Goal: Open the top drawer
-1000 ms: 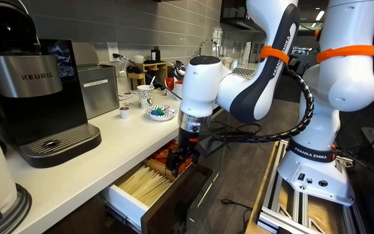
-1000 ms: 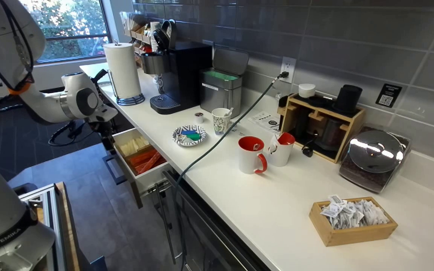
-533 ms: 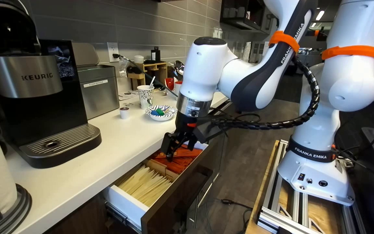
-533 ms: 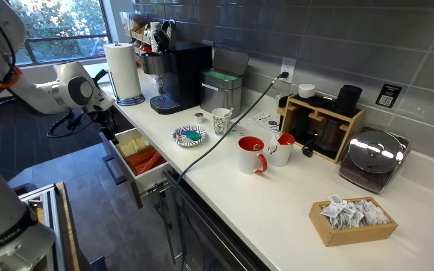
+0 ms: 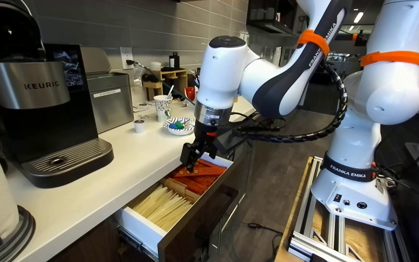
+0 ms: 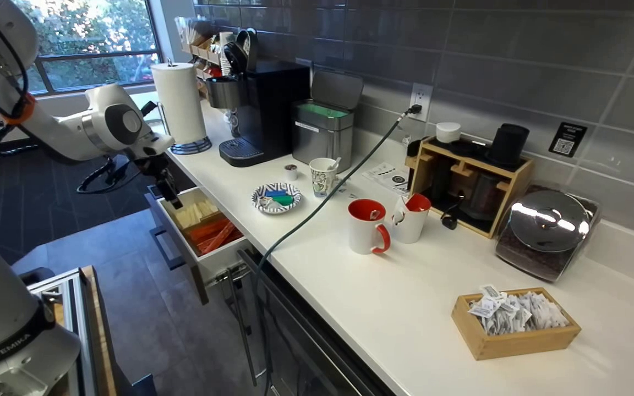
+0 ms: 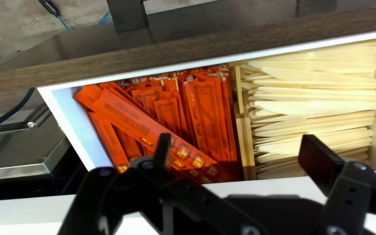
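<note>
The top drawer stands pulled out below the counter, with its dark brown wood front and white side walls. Inside are light wooden sticks and orange-red packets, split by a pale wood divider. The wrist view looks down on the drawer's front edge, sticks and packets. My gripper is open and empty, with its fingers wide apart. It hangs above the drawer near the counter edge in both exterior views. The drawer's black handle is on the outer side of the front.
The white counter runs along the drawer's back. On it stand a coffee machine, a patterned bowl, a paper cup and red-white mugs. A dark cable crosses the counter and hangs over its edge.
My gripper has risen from beside the inside of the drawer front and shifted toward the counter. The drawer has stayed in the same pulled-out position.
</note>
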`<state>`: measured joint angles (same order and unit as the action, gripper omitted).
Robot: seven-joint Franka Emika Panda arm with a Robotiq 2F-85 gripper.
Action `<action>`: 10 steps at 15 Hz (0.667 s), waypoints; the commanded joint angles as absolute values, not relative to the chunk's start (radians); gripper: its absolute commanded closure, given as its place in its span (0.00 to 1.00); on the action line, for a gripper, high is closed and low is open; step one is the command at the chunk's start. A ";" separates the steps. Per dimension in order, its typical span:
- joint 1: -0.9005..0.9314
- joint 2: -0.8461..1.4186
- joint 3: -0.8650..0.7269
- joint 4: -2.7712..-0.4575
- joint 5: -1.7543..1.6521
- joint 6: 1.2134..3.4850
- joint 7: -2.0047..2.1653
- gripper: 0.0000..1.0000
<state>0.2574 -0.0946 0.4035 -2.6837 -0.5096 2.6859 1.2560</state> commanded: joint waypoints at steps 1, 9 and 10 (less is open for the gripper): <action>0.257 -0.089 0.403 -2.681 -0.510 2.686 1.256 0.00; 0.234 0.023 0.354 -2.675 -0.492 2.758 1.175 0.00; 0.231 0.043 0.349 -2.669 -0.495 2.767 1.163 0.00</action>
